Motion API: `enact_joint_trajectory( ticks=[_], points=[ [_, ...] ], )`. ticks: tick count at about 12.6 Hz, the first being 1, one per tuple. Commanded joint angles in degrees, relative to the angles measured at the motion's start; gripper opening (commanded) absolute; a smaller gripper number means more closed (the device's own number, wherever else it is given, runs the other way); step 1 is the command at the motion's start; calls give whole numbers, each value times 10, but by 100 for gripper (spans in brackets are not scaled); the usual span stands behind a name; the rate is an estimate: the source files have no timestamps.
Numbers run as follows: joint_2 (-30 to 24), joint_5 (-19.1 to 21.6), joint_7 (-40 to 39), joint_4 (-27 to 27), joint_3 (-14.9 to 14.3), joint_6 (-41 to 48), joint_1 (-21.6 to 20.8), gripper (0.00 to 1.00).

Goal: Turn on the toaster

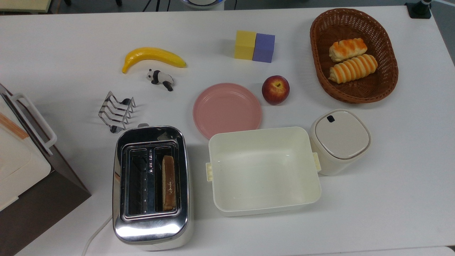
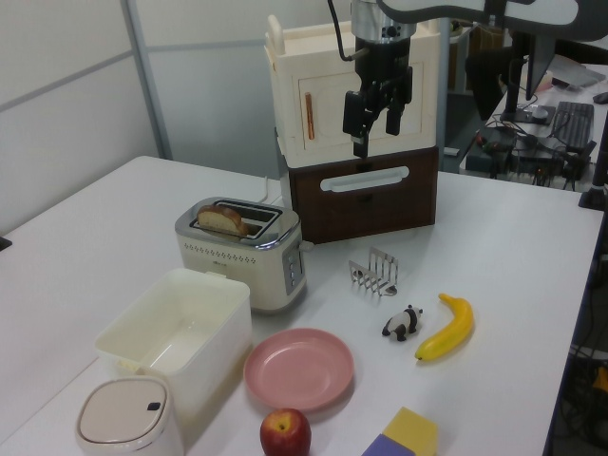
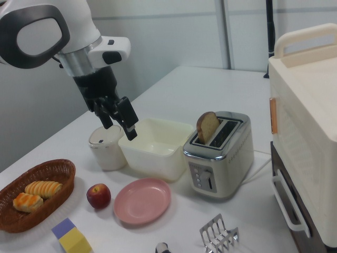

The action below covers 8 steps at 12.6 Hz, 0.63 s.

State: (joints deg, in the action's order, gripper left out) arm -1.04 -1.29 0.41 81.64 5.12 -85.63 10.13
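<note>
Near the table's front edge sits the toaster, long axis front to back; your gripper hangs high above, fingers apart, lever end facing it.

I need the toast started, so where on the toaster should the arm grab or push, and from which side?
Go for the lever on the toaster's narrow control face, the end turned toward the pink plate. Come from above that end and press down, since the slot appears to run vertically. The bread slice stands high in its slot, so it looks unstarted. The gripper hangs open above the table.
</note>
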Motion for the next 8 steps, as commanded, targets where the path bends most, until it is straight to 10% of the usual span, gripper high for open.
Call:
enact_joint_trajectory(
  ticks=[1,8],
  points=[
    [0,7,-29,12,-22,-27,-18,100],
    [2,9,-83,13,-27,-28,-14,100]
  ],
)
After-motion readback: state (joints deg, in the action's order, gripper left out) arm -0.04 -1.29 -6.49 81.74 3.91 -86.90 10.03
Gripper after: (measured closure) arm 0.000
